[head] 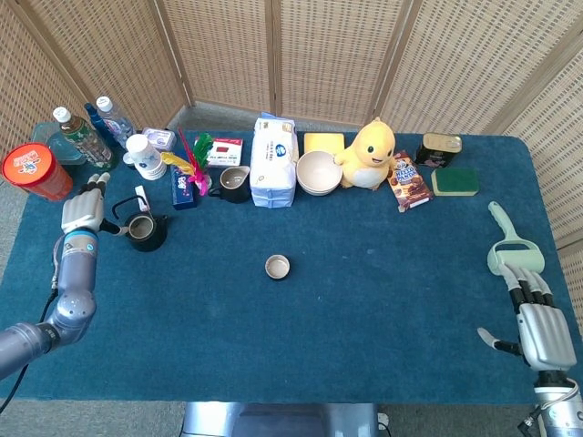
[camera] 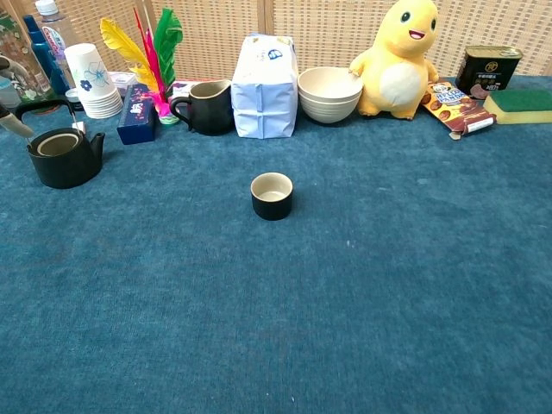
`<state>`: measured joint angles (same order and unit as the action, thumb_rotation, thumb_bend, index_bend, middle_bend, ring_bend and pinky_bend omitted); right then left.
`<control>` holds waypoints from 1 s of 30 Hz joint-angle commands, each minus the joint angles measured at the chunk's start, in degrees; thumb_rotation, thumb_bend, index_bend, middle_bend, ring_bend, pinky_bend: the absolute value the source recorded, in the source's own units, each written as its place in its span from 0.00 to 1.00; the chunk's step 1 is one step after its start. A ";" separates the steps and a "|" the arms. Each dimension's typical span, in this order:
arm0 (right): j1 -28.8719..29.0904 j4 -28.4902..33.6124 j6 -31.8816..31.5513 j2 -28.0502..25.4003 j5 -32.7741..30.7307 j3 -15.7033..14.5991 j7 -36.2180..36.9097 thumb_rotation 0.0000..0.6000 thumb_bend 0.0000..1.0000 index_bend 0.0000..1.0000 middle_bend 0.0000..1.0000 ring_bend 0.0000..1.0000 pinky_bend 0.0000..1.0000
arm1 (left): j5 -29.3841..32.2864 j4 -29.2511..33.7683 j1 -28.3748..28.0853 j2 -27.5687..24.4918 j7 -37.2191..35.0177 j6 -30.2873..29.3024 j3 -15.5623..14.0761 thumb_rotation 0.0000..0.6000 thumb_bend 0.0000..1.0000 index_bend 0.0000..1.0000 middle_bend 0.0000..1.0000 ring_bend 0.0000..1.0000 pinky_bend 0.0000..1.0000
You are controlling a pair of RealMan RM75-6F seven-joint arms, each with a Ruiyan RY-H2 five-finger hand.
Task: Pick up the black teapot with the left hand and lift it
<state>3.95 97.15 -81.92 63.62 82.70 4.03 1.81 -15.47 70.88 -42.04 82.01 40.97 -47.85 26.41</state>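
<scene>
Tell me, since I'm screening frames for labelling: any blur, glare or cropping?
Head view: even light, sharp, soft shadows; right hand cut by the bottom edge. Chest view: sharp, no glare; left hand only a sliver at the left edge beside the black teapot.

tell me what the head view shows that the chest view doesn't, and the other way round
Only the head view shows the right hand, open near the table's near right corner, the lint roller beyond it, the red-lidded tub, and most of the left hand, open just left of the black teapot. Only the chest view shows the teapot's side, standing upright with its spout pointing right. Both share the teapot, small cup, yellow duck toy and the back row.
</scene>
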 commanded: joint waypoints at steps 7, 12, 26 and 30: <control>0.48 -0.60 0.99 0.53 -1.08 0.27 -0.30 1.00 0.00 0.00 0.00 0.00 0.00 | 2.12 -4.68 -3.74 1.22 -3.01 3.24 -2.38 1.00 0.14 0.06 0.05 0.09 0.26; 0.61 -0.77 1.35 0.69 -1.60 0.37 -0.29 1.00 0.00 0.00 0.00 0.00 0.00 | 1.87 -6.67 -5.19 2.03 -4.39 4.20 -3.39 1.00 0.14 0.13 0.10 0.10 0.26; 1.27 -1.82 3.05 1.02 -4.57 1.41 0.29 1.00 0.00 0.00 0.00 0.00 0.00 | 3.47 -16.50 -10.01 6.18 -5.46 9.99 -7.27 1.00 0.29 0.31 0.33 0.31 0.49; 1.35 -1.84 3.10 0.98 -4.90 1.62 0.36 1.00 0.00 0.00 0.00 0.00 0.00 | 3.59 -18.11 -10.84 7.07 -5.66 11.21 -8.11 1.00 0.30 0.41 0.46 0.40 0.51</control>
<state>5.29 95.32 -78.83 64.60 77.80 5.65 2.17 -11.85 53.06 -52.62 88.82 35.39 -36.90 18.57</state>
